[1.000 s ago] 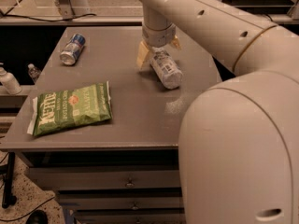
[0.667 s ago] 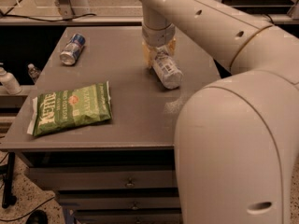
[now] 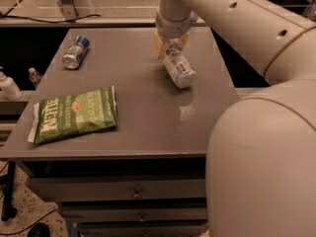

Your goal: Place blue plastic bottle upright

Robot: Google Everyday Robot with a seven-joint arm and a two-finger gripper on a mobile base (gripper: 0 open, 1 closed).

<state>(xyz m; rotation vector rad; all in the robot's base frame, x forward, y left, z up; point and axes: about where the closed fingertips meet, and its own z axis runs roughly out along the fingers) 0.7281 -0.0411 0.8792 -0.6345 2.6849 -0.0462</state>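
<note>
Grey counter [image 3: 143, 122] carries everything. The gripper [image 3: 171, 42] hangs over its far side, its yellowish fingers [image 3: 159, 46] pinching the far end of the blue plastic bottle [image 3: 179, 69]. The bottle slants from the gripper toward the camera, not upright; whether its base touches the counter is unclear. A drink can [image 3: 76, 52] lies well left of the gripper, and a green chip bag [image 3: 75, 114] lies left and nearer the camera.

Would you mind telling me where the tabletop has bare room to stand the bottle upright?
The widest bare patch of the table is front right, between the chip bag and the right edge, below the blue plastic bottle held tilted in the gripper. A smaller strip lies between the can and the gripper. The left side is crowded.
</note>
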